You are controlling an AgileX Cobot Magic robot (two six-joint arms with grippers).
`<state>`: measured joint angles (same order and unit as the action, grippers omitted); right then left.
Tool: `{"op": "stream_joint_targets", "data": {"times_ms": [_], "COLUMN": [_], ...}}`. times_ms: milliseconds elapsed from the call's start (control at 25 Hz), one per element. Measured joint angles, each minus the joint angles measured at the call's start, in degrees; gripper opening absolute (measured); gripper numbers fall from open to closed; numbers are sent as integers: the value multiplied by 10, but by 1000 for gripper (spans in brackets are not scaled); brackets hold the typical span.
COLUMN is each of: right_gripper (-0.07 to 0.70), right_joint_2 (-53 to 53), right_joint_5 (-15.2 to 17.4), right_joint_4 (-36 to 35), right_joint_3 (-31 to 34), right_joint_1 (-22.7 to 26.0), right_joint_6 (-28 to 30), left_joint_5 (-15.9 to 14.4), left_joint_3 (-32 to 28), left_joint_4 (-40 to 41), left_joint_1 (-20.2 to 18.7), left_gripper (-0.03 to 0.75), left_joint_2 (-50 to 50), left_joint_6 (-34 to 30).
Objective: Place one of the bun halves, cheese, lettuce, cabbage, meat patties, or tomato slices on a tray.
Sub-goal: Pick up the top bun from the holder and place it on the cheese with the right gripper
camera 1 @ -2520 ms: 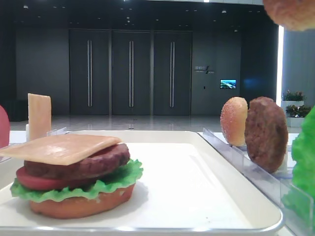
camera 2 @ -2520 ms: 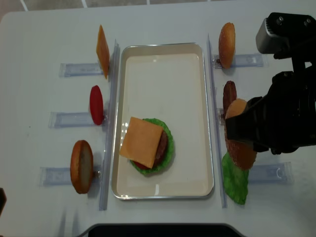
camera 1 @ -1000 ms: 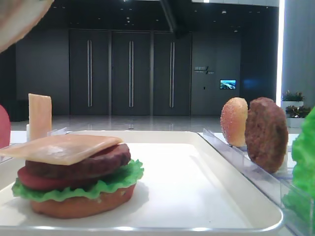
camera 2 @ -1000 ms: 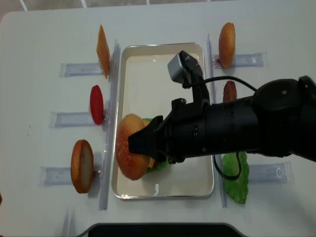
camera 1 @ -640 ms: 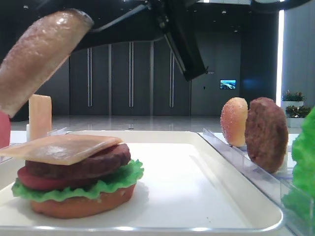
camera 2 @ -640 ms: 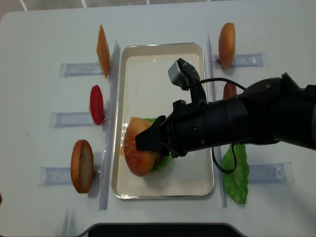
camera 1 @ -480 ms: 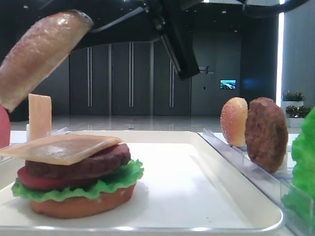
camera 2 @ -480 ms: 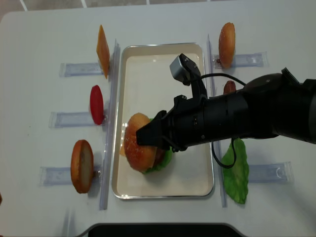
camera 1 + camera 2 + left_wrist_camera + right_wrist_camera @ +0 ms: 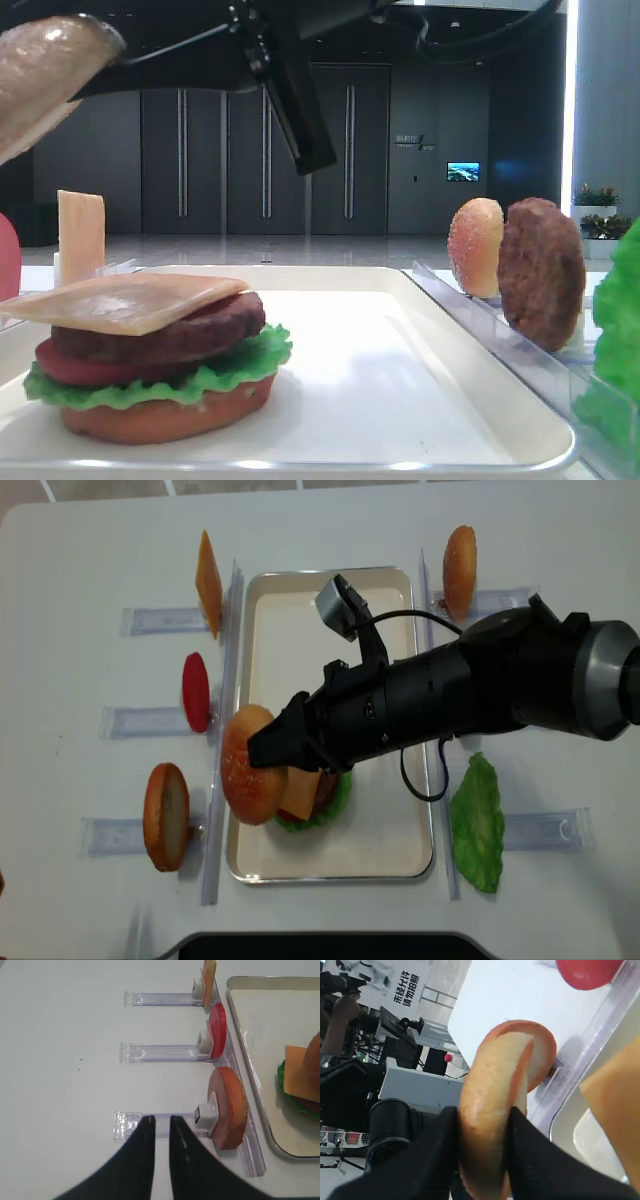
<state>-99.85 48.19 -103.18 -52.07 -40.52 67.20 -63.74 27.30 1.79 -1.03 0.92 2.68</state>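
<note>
On the white table (image 9: 90, 550), the right gripper (image 9: 262, 752) clenches a domed bun top (image 9: 246, 777) above the tray's (image 9: 330, 865) left rim, beside the stacked burger (image 9: 318, 792); the left gripper (image 9: 159, 1136) is clenched, empty

The room behind is big and dark. A dark wall (image 9: 100, 150) has tall doors (image 9: 265, 150) with long silver handles. A small screen (image 9: 463, 171) glows blue on the wall to the right. A bright strip of light (image 9: 570, 120) runs up the right side, with potted plants (image 9: 597, 195) beside it. The floor (image 9: 280, 250) is pale and shiny. The tabletop (image 9: 100, 570) is plain white. A poster (image 9: 400, 980) with dark writing hangs on a wall.
</note>
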Motion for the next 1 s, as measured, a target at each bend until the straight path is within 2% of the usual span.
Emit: {"op": "stream_joint_targets", "data": {"times_ms": [480, 1000], "right_gripper": [213, 213], "right_joint_2": [-21, -34], "right_joint_5": [26, 31], "right_joint_4": [0, 0], "right_joint_3": [1, 30], "right_joint_1": [43, 46], "right_joint_6": [31, 47], "left_joint_5": [0, 0], "left_joint_3": [0, 0], "left_joint_4": [0, 0], "left_joint_1": [0, 0], "left_gripper": [76, 76], "left_joint_2": [0, 0], "left_joint_6": [0, 0]}}
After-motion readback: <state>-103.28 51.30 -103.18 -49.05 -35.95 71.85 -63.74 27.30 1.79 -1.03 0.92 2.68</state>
